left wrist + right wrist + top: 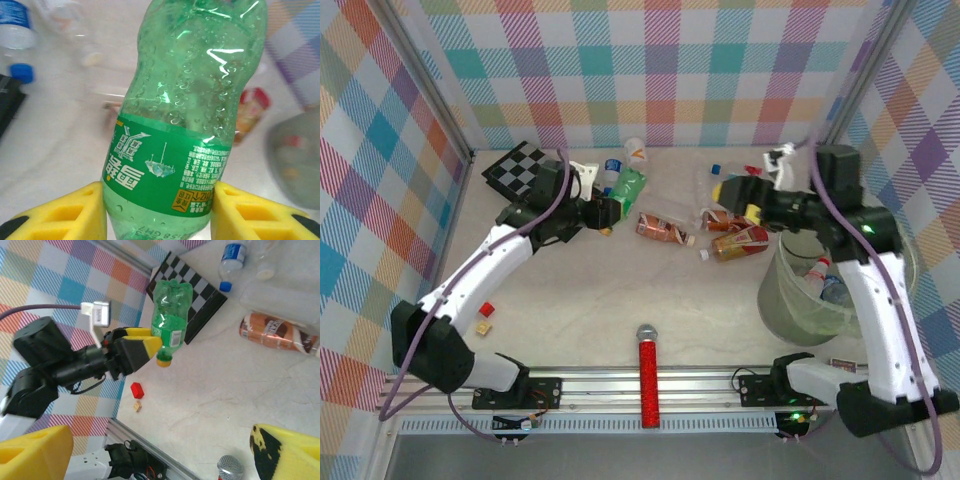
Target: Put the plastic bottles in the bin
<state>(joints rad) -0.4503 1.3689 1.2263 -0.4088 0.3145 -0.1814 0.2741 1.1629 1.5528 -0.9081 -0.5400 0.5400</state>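
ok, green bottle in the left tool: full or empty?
Empty, as far as shows: green bottle clamped in the left tool is see-through, with droplets on its wall and no liquid level.

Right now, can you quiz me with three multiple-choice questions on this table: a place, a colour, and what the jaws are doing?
1. Where does the bin stand?
A) far left corner
B) right side, by the right arm
C) middle of the near edge

2. What colour is the bottle in the left jaws?
A) green
B) red
C) blue

3. The right jaws are:
A) shut on a bottle
B) shut, holding nothing
C) open, holding nothing

1 B: the top view shows it beside the right arm.
2 A: the left wrist view shows green plastic between the jaws.
3 C: the right wrist view shows them wide apart, nothing between.
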